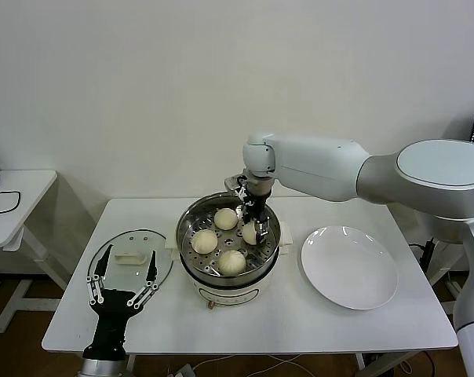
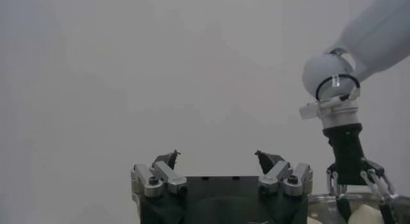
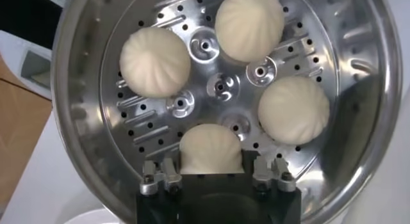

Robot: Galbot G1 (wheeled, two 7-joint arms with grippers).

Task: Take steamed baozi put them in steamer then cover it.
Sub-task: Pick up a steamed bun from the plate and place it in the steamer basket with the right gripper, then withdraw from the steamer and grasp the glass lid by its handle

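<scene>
**A:** Stainless steel first: the steamer (image 1: 191,228) stands mid-table on its cream base, and everything else I place from it. The table (image 1: 362,326) runs out to both sides of it. The white plate (image 1: 349,267) lies bare on the robot's right of the steamer, and the glass lid (image 1: 119,271) lies flat on the robot's left of it.

**B:** And the buns?

**A:** All four steamed baozi (image 1: 205,241) sit on the perforated floor inside the steamer, apart from one another. The right gripper (image 1: 251,232) reaches down into the steamer at the bun nearest the plate side.

**B:** Does it have hold of that bun?

**A:** In the right wrist view the bun (image 3: 211,149) sits between the fingers, which look partly spread. Whether the pads press on the dough I cannot tell; I would judge this to be the release.

**B:** How to do it well?

**A:** Spread the fingers fully before lifting, then rise straight up, so that the bun is not dragged and the steamer's wall is not struck. After that the lid is the job.

**B:** The other arm?

**A:** The left gripper (image 1: 122,289) hovers over the lid, beside the steamer, fingers spread wide and empty.

**B:** Anything unclear?

**A:** The right fingertips are cut off at the edge of the wrist view, and the arm hides part of the steamer's far rim.
</scene>
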